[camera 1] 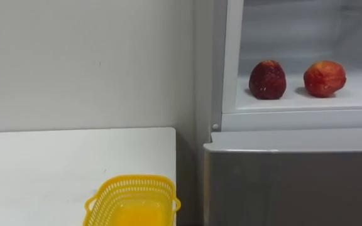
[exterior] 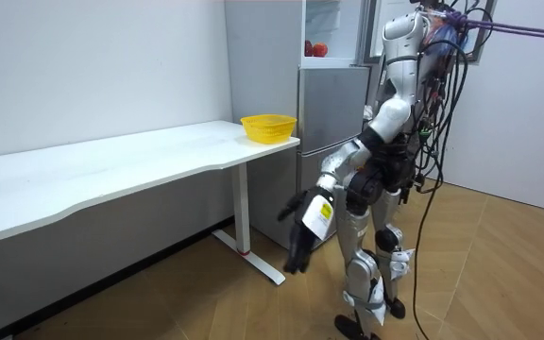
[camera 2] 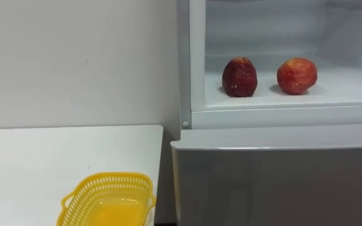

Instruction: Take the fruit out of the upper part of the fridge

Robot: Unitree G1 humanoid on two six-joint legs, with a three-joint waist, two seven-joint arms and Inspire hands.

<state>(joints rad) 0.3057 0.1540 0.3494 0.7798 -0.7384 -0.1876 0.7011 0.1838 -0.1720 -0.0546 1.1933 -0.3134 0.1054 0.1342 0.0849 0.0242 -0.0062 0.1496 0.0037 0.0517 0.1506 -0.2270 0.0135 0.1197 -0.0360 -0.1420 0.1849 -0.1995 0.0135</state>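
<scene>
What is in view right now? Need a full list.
dark apple: 1, deep red, on the shelf of the open upper fridge compartment, left side
bright apple: 1, red-orange, same shelf, to the right of the dark one, not touching it
fridge: 1, grey, upper compartment open, lower door shut
basket: 1, yellow, on the table corner nearest the fridge, looks empty
table: 1, white, along the wall, left of the fridge
wall: white, behind the table
floor: wood, under the robot in the room view
left hand: 1, dark, moving low in front of the robot as it stands before the fridge, fingers open, holding nothing
</scene>
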